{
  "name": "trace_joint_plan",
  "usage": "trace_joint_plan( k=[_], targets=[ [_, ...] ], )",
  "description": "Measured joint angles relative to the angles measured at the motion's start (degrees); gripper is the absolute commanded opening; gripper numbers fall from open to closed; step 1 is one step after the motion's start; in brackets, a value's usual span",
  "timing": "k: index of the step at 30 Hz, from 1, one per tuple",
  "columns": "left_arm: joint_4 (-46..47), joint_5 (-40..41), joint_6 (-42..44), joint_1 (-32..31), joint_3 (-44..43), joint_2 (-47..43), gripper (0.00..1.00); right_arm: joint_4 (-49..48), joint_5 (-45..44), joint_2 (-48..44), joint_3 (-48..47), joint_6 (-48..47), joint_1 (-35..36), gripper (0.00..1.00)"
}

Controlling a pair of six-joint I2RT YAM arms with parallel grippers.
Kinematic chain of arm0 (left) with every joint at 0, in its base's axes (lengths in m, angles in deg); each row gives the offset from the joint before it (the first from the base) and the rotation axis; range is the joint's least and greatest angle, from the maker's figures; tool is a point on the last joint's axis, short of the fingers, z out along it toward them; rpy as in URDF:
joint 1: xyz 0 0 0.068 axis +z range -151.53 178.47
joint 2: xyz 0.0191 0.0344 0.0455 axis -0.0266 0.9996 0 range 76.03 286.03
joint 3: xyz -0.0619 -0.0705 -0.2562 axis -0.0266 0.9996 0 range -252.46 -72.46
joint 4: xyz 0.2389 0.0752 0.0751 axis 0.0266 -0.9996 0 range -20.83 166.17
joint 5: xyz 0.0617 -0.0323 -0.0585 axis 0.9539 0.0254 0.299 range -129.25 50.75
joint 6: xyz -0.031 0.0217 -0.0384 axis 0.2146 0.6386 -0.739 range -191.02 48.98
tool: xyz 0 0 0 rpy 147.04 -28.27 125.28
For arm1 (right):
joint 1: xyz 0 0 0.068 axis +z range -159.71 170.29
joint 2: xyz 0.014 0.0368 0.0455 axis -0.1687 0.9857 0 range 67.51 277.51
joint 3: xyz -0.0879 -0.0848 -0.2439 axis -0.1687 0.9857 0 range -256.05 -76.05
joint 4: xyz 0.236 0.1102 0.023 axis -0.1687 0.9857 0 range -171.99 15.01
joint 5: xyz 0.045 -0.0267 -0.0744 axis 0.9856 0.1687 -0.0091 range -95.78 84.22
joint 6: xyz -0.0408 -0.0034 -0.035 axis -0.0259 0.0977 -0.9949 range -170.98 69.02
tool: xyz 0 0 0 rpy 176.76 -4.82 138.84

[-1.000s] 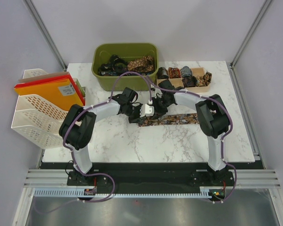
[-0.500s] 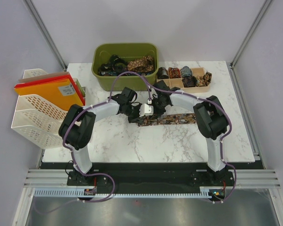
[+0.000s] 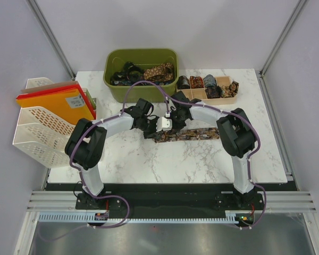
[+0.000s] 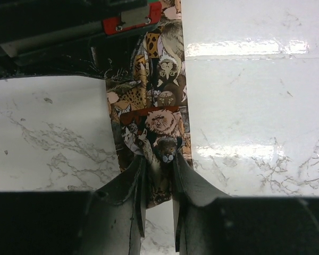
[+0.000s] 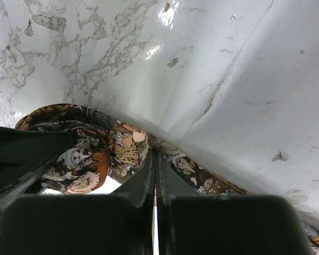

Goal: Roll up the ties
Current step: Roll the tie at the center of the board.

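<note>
A tie (image 3: pixel 194 134) in a brown cat print lies flat across the middle of the marble table (image 3: pixel 149 159), running left to right. My left gripper (image 3: pixel 157 134) sits at its left end. In the left wrist view the left gripper (image 4: pixel 158 164) is shut on a folded-up bit of the tie (image 4: pixel 159 95). My right gripper (image 3: pixel 173 126) comes down just beside it. In the right wrist view the right gripper (image 5: pixel 156 157) has its jaws pressed together, tips against the curled tie (image 5: pixel 95 154). Whether fabric is pinched there does not show.
A green bin (image 3: pixel 142 96) holding loose ties stands at the back. To its right a wooden tray (image 3: pixel 229 99) holds several rolled ties. A white file rack (image 3: pixel 40 133) with orange folders stands at the left edge.
My right gripper has shut and shifted a little left, closer to the left gripper. The left gripper still holds the tie's end in the same place.
</note>
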Motion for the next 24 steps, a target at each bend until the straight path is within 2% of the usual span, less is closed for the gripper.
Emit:
trace_joint_plan(
  k=[2,4,5,7,8,13,15,20,24],
  targets=[
    [0.0,0.0,0.0,0.1,0.2,-0.3,0.03,-0.1,0.8,-0.1,0.0,-0.1,0.0,0.01],
    [0.0,0.0,0.0,0.1,0.2,-0.5,0.03,0.0,1.8,-0.1,0.0,-0.3,0.2,0.07],
    [0.0,0.0,0.0,0.1,0.2,-0.5,0.03,0.0,2.3,-0.1,0.0,-0.5,0.2,0.14],
    [0.0,0.0,0.0,0.2,0.2,-0.5,0.03,0.1,3.0,-0.2,0.0,-1.1,0.2,0.21],
    [0.0,0.0,0.0,0.2,0.2,-0.6,0.03,0.2,3.3,-0.2,0.0,-1.2,0.2,0.32],
    [0.0,0.0,0.0,0.2,0.6,-0.7,0.02,1.0,6.1,-0.3,-1.1,-2.0,-0.5,0.53],
    [0.0,0.0,0.0,0.2,0.8,-0.7,0.02,1.0,7.6,-0.4,-2.0,-2.8,-0.8,0.53],
    [0.0,0.0,0.0,0.2,0.8,-0.7,0.02,0.7,10.2,-0.6,-2.3,-5.3,-1.4,0.4],
    [0.0,0.0,0.0,0.2,0.8,-0.7,0.02,0.4,12.9,-0.6,-2.2,-4.7,-1.7,0.43]
  ],
)
